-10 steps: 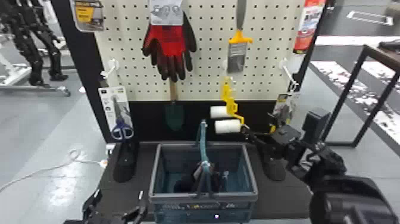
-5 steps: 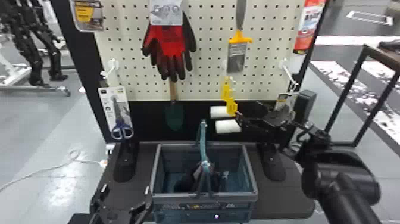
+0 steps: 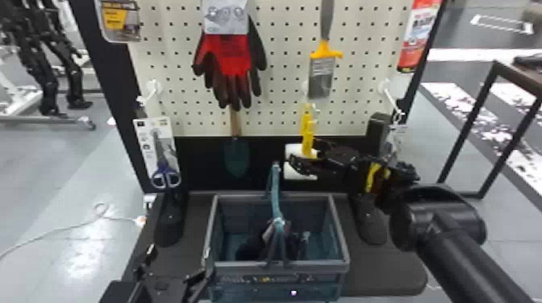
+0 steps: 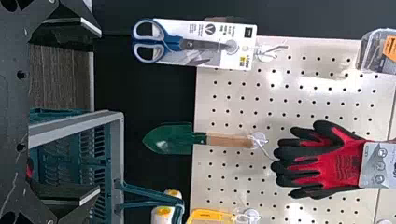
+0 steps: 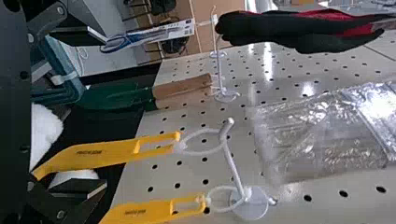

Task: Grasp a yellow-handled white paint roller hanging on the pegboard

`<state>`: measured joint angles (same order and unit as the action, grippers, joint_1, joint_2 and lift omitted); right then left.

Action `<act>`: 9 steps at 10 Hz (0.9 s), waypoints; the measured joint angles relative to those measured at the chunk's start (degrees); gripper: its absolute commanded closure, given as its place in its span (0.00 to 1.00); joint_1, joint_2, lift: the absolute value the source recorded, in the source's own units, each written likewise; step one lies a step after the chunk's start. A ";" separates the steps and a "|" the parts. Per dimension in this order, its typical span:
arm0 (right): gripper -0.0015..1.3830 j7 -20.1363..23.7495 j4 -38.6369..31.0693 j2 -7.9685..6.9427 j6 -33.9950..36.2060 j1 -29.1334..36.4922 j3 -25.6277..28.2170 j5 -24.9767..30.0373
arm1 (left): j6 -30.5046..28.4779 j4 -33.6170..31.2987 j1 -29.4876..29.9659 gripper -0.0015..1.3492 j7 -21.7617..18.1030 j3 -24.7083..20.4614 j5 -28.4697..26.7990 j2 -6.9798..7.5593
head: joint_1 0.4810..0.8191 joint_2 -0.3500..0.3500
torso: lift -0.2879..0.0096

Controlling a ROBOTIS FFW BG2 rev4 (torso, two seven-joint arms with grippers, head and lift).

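Jaws of right gripper (image 3: 298,164) spread around paint roller (image 5: 44,130), yellow handle (image 5: 107,153) print illegible; left gripper (image 4: 93,112) jaws spread too.

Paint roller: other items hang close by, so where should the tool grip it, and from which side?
Probably the yellow handle just above the white roller, with the right tool coming from the right: it hangs upright against the pegboard, sides free.
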<state>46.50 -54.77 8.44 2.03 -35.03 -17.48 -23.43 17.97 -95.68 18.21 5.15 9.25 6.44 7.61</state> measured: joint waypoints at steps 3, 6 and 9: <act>0.65 -0.01 0.88 0.49 -0.18 -1.42 -1.50 -0.85 | -0.04 0.57 -0.79 0.10 -0.05 0.83 0.48 0.46 | 0.20 0.50 | 0.63; 0.93 -0.55 1.27 0.86 0.19 -1.57 -1.68 -1.33 | 0.03 0.58 -0.79 0.11 -0.05 0.89 0.63 0.54 | 0.20 0.50 | 0.63; 0.93 -0.09 1.05 1.93 0.60 -2.10 -3.14 -1.39 | 0.03 0.67 -1.07 0.11 -0.05 1.10 0.66 0.86 | 0.20 0.50 | 0.63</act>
<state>46.40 -53.72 10.37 2.63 -37.13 -20.62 -24.82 18.00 -95.01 17.14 5.09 10.35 7.10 8.46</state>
